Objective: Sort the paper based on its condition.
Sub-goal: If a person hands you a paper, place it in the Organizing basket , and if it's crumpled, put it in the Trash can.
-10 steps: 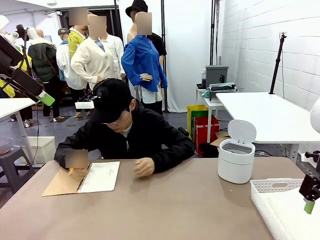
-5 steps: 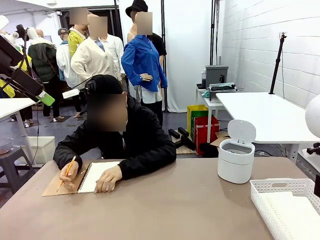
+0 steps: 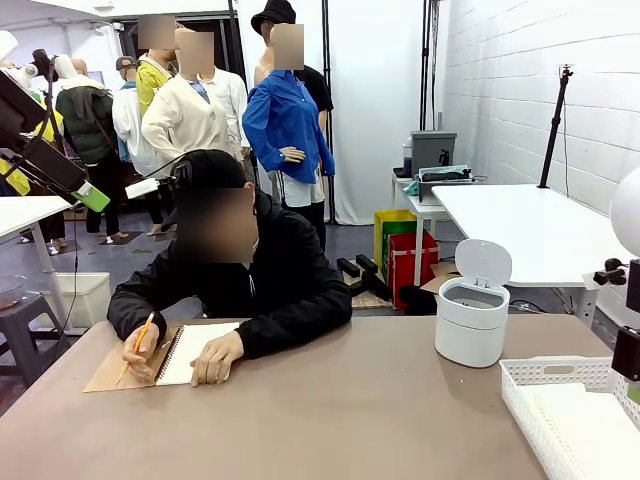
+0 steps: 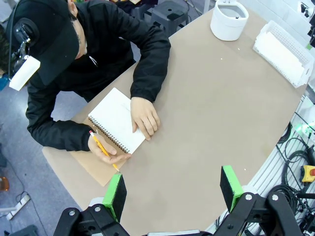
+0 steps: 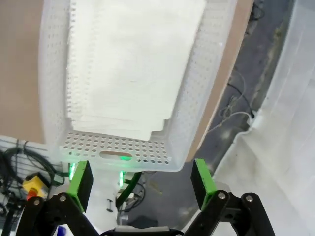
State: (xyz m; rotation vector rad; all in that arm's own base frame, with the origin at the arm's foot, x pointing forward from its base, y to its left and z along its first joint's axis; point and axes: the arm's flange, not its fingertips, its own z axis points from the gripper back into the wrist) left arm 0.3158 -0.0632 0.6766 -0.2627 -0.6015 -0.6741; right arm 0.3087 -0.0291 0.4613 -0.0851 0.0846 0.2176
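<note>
On the left, the person's hands have changed over the last second: the fist that rested on the table (image 3: 350, 410) now lies flat on the notebook (image 3: 200, 352), and the other hand holds a pencil (image 3: 133, 348) at the page edge, a pose unchanged for the last half second. We judge that writing is under way and that no loose sheet is out on the table yet for us to sort. Our left gripper (image 4: 173, 189) hangs high over the near edge with its fingers spread and nothing between them. The notebook lies ahead of it and toward its left finger, while the white bin (image 4: 229, 19) and the basket (image 4: 295, 46) sit far ahead on its right-finger side. Moving right, the bin and basket have not shifted, but our right arm (image 3: 628, 350) has risen at the picture's edge, which we read as a lift away from the basket. The right gripper (image 5: 141, 178) is spread wide and empty, hovering above the basket's near end wall (image 5: 118, 155). The paper (image 5: 133, 64), a stack of flat white sheets, lies inside the basket below and just ahead of the fingertips, roughly centred between them and apart from both pads.
</note>
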